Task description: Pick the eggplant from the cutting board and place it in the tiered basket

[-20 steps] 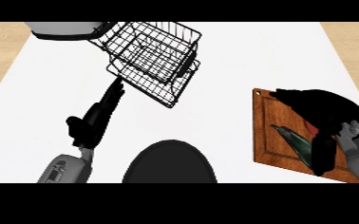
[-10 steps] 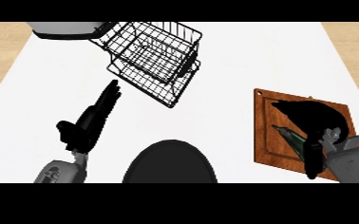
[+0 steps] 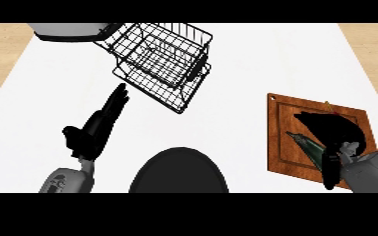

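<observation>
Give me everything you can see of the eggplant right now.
The eggplant is a dark, nearly black, glossy body lying on the brown wooden cutting board at the counter's right side. Its green stem end points toward the board's upper left. The right hand reaches over its lower right part and hides some of it, so I cannot tell whether the fingers have closed on it. It is far from the tiered basket.

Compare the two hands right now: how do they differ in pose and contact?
The left hand lies open on the bare counter, fingers straight toward the tiered basket; the right hand sits over the cutting board, curled round the eggplant. Both are black.
</observation>
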